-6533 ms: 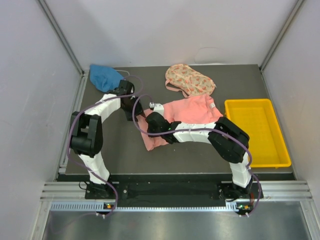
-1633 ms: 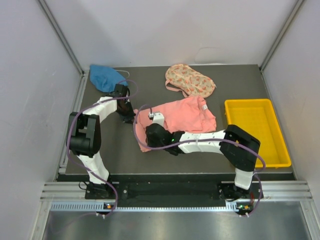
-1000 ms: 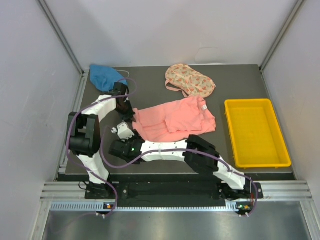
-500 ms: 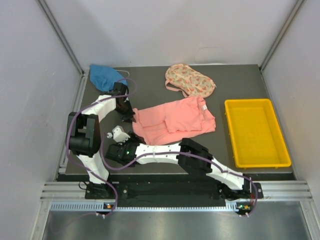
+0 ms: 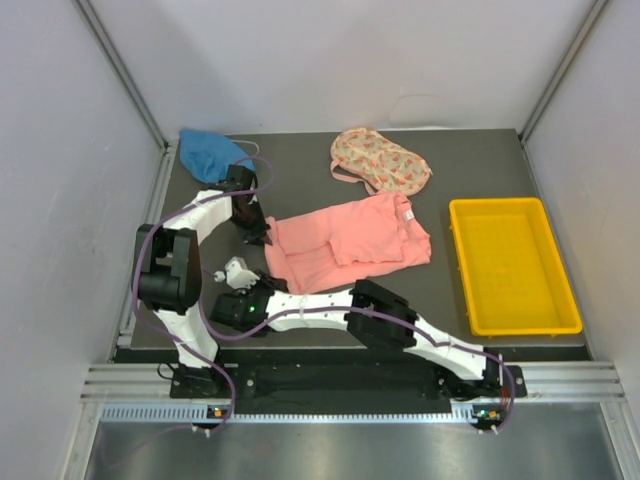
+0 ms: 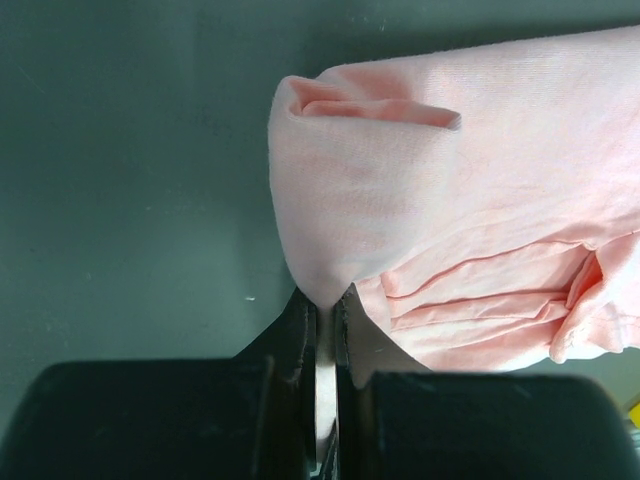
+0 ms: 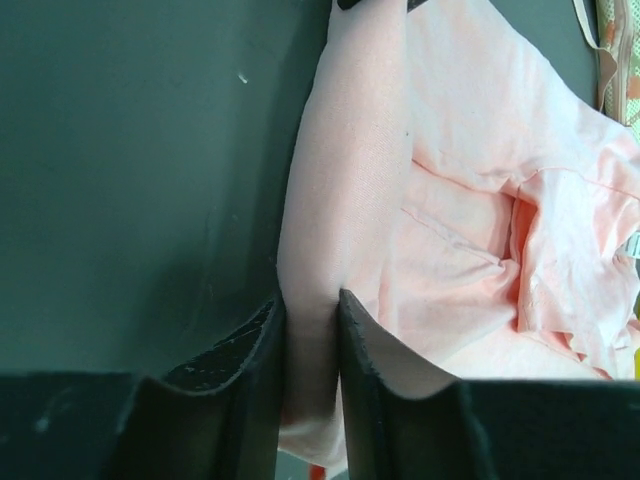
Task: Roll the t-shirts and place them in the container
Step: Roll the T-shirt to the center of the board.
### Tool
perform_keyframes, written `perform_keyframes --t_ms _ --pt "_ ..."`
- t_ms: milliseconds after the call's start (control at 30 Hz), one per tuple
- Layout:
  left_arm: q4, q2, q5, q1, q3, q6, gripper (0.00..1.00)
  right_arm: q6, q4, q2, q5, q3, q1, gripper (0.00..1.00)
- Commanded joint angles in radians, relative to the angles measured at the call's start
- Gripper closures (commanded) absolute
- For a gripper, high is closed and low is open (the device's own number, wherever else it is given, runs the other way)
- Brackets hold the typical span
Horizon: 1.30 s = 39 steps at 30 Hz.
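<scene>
Having just swung in beside the left gripper [image 6: 325,300], which is keeping a corner pinched, the right gripper [image 7: 308,300] is closing on the edge of the salmon-pink t-shirt [image 5: 350,240] spreading ahead of its jaws, probably readying the roll.

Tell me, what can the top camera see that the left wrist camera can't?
Only the top view shows the blue t-shirt, the floral t-shirt and the whole yellow tray. Only the left wrist view shows, close up, the left gripper shut on a fold at the edge of the pink t-shirt. Both show the pink t-shirt and the dark table.
</scene>
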Motion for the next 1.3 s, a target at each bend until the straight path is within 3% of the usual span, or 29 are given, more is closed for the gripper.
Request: perform_keyframes --t_ms 0,100,333,533,600,700,967,1033,1133,1267 --pt "-0.009 -0.009 0.001 0.001 0.019 0.008 0.99 0.034 -0.015 -0.035 0.0 -0.016 0.005 0.77" --pt "-0.007 -0.012 0.001 0.001 0.017 0.009 0.99 0.063 0.064 -0.141 -0.042 -0.131 -0.004 0.8" --pt "-0.004 -0.029 0.015 0.001 0.025 0.015 0.95 0.126 0.445 -0.437 -0.259 -0.495 -0.052 0.82" --pt "-0.004 -0.046 0.031 0.001 0.037 0.015 0.83 0.298 0.611 -0.592 -0.522 -0.687 -0.147 0.82" --pt "0.001 -0.055 0.032 0.002 0.04 0.015 0.73 0.389 0.699 -0.618 -0.627 -0.774 -0.197 0.84" --pt "0.011 -0.072 0.047 0.004 0.037 0.015 0.69 0.495 0.817 -0.652 -0.729 -0.883 -0.237 0.84" --pt "0.057 -0.115 0.112 0.015 0.004 0.006 0.55 0.73 1.107 -0.677 -0.863 -1.113 -0.329 0.85" --pt "0.079 -0.136 0.129 0.018 -0.012 0.002 0.55 0.798 1.186 -0.677 -0.879 -1.17 -0.34 0.85" --pt "0.122 -0.159 0.178 0.021 -0.055 -0.012 0.65 0.873 1.26 -0.674 -0.89 -1.23 -0.356 0.86" --pt "0.168 -0.191 0.228 0.021 -0.116 -0.038 0.87 0.924 1.297 -0.668 -0.892 -1.268 -0.368 0.86"
